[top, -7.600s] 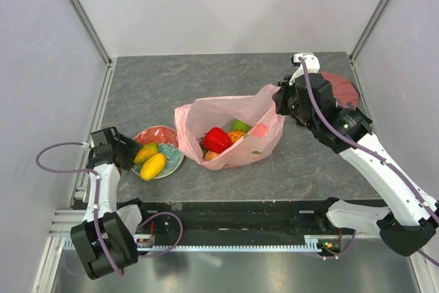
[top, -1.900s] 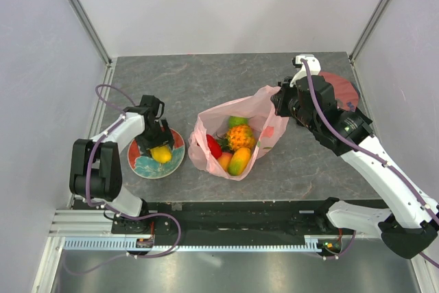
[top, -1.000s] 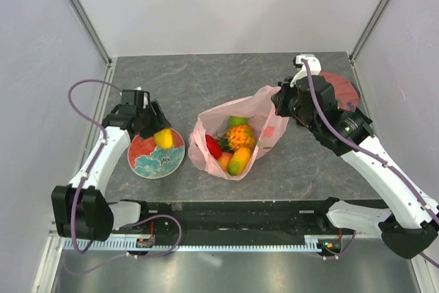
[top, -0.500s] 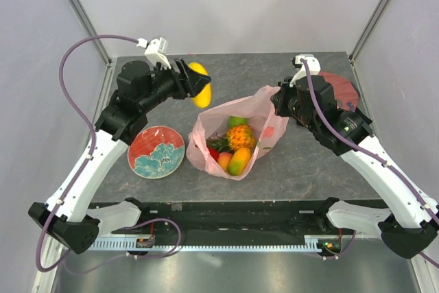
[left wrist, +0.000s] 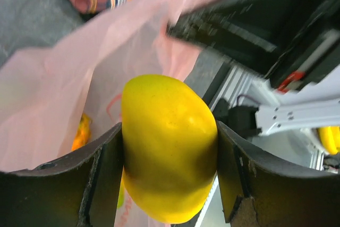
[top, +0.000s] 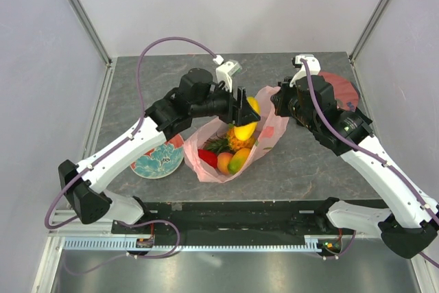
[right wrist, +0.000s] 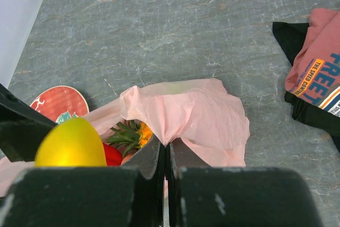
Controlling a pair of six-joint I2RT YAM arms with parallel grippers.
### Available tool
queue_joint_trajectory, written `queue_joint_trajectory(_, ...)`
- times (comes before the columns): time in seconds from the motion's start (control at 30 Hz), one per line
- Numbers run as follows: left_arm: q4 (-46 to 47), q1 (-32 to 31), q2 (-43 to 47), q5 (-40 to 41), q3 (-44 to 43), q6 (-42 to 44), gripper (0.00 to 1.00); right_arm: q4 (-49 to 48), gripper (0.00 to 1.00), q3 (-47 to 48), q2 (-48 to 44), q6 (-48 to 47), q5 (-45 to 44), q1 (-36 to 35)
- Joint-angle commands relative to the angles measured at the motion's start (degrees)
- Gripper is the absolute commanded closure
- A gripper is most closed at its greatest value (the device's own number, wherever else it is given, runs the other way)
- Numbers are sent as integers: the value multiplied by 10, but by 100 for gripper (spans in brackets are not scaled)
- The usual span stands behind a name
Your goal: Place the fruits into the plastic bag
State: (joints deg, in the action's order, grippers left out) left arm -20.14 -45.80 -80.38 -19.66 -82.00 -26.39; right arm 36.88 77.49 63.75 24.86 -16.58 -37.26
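Grey, stone-veined worktop (top: 158, 80) carries everything here. Near its middle lies the thin, crinkly, pale-pink plastic bag (top: 269, 130) (left wrist: 64, 78) (right wrist: 196, 118), its mouth gaping upward. At the far right corner a folded dark-red printed T-shirt (top: 341, 87) (right wrist: 316, 78) lies apart from the bag, partly hidden behind the right arm in the top view. A round red plate with a blue-green floral pattern (top: 159, 162) (right wrist: 61, 102) sits on the worktop just left of the bag, partly under the left arm.

The left hand (top: 248, 111) (left wrist: 170, 176) reaches over the bag's mouth. Its two fingers are spread fairly wide and pressed against both sides of a smooth yellow lemon-like fruit (top: 245, 125) (left wrist: 167, 163) (right wrist: 70, 144), which hangs in the air above the opening. The right hand (top: 278, 104) (right wrist: 166, 150) is pinched tight on the bag's far right rim, and the film rises to a peak between its fingers.

Inside the bag lie:
- an orange toy pineapple with green leaves (top: 236, 143) (right wrist: 133, 134)
- a red pepper-like piece (top: 207, 158) (right wrist: 112, 155)
- an orange-yellow mango (top: 238, 160)
- a small peach (top: 224, 162), touching the mango
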Motion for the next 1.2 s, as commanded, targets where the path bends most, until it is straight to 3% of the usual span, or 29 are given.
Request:
queue_joint_trajectory(0.0, -58, -6, 20, 67, 21, 49, 56, -16, 100, 16, 2, 1, -5, 2)
queue_joint_trajectory(0.2, -115, -16, 22, 170, 54, 74, 56, -16, 100, 17, 9, 1, -1, 2)
queue_joint_trajectory(0.33, -122, -49, 12, 189, 59, 78, 55, -16, 100, 19, 11, 0, -1, 2)
queue_joint_trajectory(0.67, -159, -54, -49, 257, 95, 50, 53, -15, 100, 14, 7, 2, -3, 2)
queue_joint_trajectory(0.87, -153, -54, -68, 234, 103, 49, 42, -16, 100, 10, 7, 4, -2, 2)
queue_joint_trajectory(1.1, -146, -54, -73, 205, 93, 45, 16, -16, 100, 7, 4, 4, -4, 2)
queue_joint_trajectory(1.17, -143, -54, -66, 198, 86, 47, 13, -16, 100, 7, 3, 4, -6, 2)
